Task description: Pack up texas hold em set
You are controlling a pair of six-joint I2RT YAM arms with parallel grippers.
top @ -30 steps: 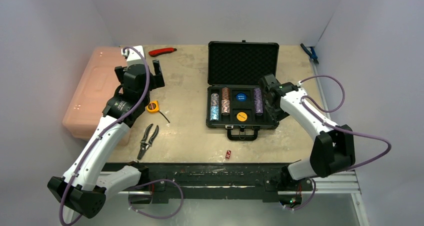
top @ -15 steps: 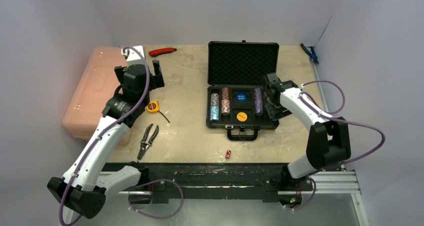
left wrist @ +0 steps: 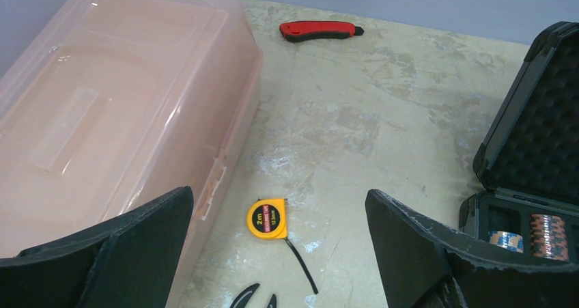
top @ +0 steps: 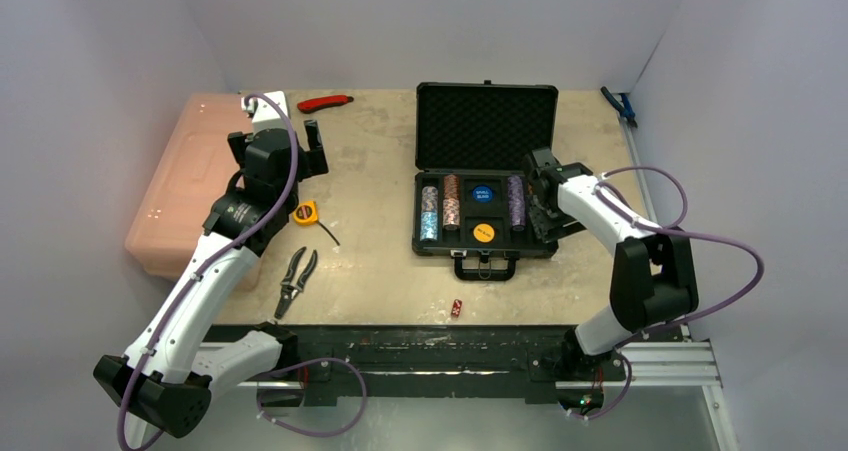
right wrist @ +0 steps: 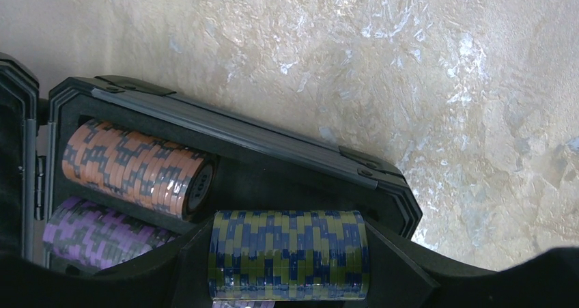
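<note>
One translucent pink plastic box (top: 185, 186), smooth-lidded, sits far left. The left pincer (left wrist: 278, 199) hangs wide open and empty over one yellow tape measure (top: 304, 212); black pliers (top: 296, 276) and a red utility knife (top: 324, 102) lie nearby. Mid-desk (top: 380, 171), the black hard briefcase (top: 487, 121) lies open — egg-crate foam lid, several speckled chip stacks (top: 451, 202), one blue disc (top: 482, 195), one yellow disc (top: 483, 233). One red die (top: 457, 308) lies in front. The right pincer (right wrist: 290, 270) grips another, blue-and-olive stack (right wrist: 288, 240) at the case's right edge.

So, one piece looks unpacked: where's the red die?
Top view: small red die on the beige table, near edge, in front of the open black briefcase.
</note>
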